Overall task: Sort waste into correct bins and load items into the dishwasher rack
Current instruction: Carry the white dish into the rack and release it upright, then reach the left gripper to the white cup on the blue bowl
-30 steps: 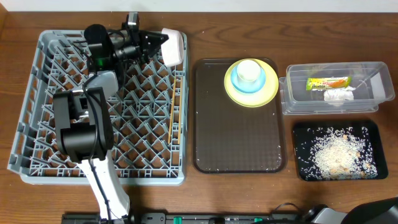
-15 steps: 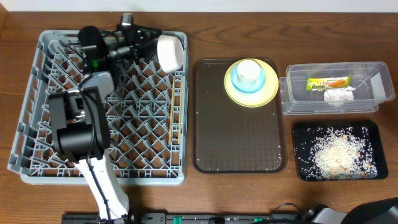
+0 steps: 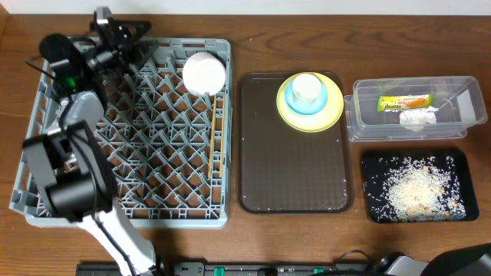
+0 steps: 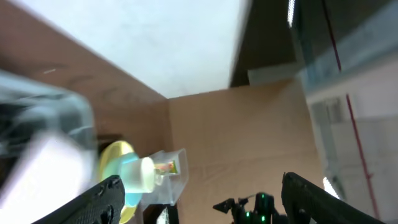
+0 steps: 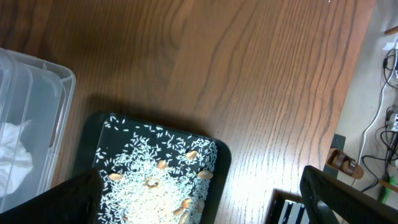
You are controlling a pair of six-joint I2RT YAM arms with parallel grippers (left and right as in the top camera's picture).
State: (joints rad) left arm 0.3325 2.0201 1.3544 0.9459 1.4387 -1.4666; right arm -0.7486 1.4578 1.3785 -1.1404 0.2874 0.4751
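The white bowl (image 3: 204,73) rests in the back right corner of the grey dishwasher rack (image 3: 138,219), free of any gripper. Chopsticks (image 3: 212,142) lie along the rack's right side. My left gripper (image 3: 132,40) hovers over the rack's back left part, open and empty (image 4: 205,200). A pale cup (image 3: 307,87) sits in a light blue bowl (image 3: 293,102) on the yellow plate (image 3: 326,116). The clear tub (image 3: 368,126) holds a wrapper (image 3: 405,101) and a tissue (image 3: 418,118). Rice scraps (image 5: 155,168) fill the black tray (image 3: 371,165). My right gripper (image 5: 205,200) stands open above that tray.
The plate stack stands at the back of a dark brown serving tray (image 3: 295,169) between the rack and the bins. Bare wooden table (image 5: 249,74) lies beyond the black tray. Black hardware shows past the table's edge (image 5: 345,165).
My left gripper opened and let go of the white bowl, which now rests in the rack. The left arm then swung away to the left. The right side has not moved.
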